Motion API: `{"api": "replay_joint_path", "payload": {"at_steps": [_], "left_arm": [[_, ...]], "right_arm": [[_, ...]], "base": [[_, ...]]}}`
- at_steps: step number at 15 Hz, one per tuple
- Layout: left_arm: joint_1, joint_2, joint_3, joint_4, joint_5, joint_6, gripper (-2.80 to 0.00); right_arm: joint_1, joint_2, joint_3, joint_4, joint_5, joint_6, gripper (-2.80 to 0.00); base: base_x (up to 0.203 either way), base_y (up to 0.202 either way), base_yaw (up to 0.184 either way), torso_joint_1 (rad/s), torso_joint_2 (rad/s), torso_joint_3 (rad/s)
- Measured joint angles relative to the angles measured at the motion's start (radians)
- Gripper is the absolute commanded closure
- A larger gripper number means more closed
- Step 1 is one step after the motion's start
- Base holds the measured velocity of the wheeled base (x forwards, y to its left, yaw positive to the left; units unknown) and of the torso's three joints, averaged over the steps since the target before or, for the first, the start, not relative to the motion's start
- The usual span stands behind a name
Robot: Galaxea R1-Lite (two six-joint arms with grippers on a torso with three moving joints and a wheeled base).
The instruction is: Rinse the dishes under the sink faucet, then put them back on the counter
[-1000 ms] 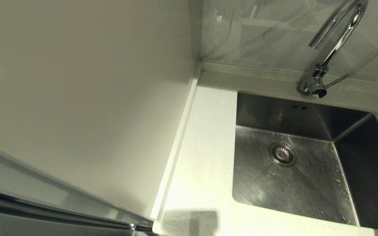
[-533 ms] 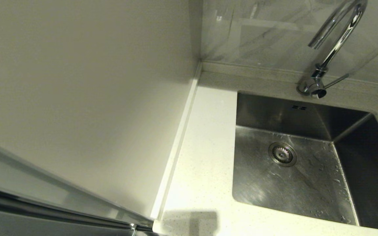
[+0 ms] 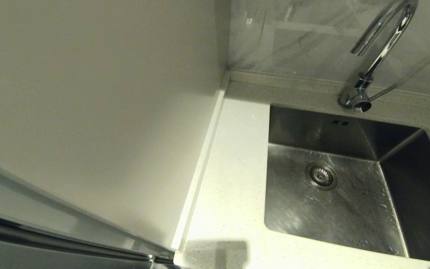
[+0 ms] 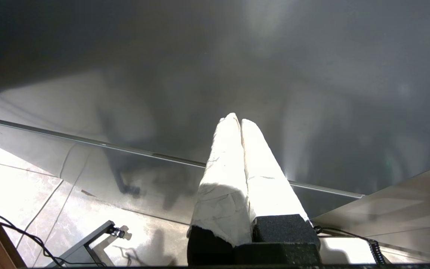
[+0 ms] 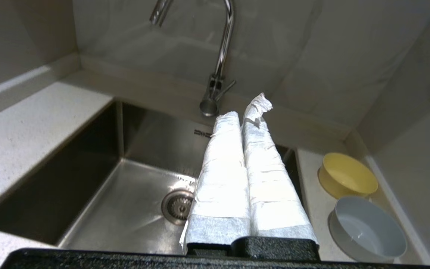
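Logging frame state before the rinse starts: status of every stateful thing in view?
faucet: no water running
sink: no dishes inside, droplets on floor
yellow bowl: upright on counter, empty
white bowl: upright on counter, empty
right gripper: shut, above sink
left gripper: shut, away from sink

Open basin in the sink (image 3: 334, 209), nothing standing on its floor around the drain strainer (image 3: 321, 175), and a bare strip of counter (image 3: 233, 179) to its left, hemmed by the beige wall panel (image 3: 95, 112) rising straight from the raised edge. Over the rear rim, the faucet (image 3: 377, 56) arching up and forward, spout end hanging above the back of the basin, thin side lever (image 3: 383, 92) jutting out near its base. On the counter strip right of the sink (right wrist view only), a yellow bowl (image 5: 347, 175) and a white bowl (image 5: 368, 229) filling most of the width up to the wall.
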Motion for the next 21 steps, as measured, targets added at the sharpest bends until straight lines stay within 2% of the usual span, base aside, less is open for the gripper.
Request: {"api": "replay_joint_path", "payload": {"at_steps": [4, 5, 7, 9, 21], "left_arm": [[0.000, 0.000, 0.000, 0.000, 0.000, 0.000, 0.00], [0.000, 0.000, 0.000, 0.000, 0.000, 0.000, 0.00], [0.000, 0.000, 0.000, 0.000, 0.000, 0.000, 0.00], [0.000, 0.000, 0.000, 0.000, 0.000, 0.000, 0.00], [0.000, 0.000, 0.000, 0.000, 0.000, 0.000, 0.00]], "right_arm": [[0.000, 0.000, 0.176, 0.025, -0.006, 0.041, 0.00], [0.000, 0.000, 0.202, 0.073, -0.001, 0.056, 0.00], [-0.001, 0.000, 0.220, 0.206, 0.066, 0.119, 0.00], [0.000, 0.000, 0.207, 0.321, 0.101, 0.136, 0.00], [-0.001, 0.000, 0.198, 0.343, 0.097, 0.156, 0.00]], "base": [[0.000, 0.000, 0.000, 0.000, 0.00, 0.000], [0.000, 0.000, 0.000, 0.000, 0.00, 0.000], [0.000, 0.000, 0.000, 0.000, 0.00, 0.000], [0.000, 0.000, 0.000, 0.000, 0.00, 0.000], [0.000, 0.000, 0.000, 0.000, 0.00, 0.000]]}}
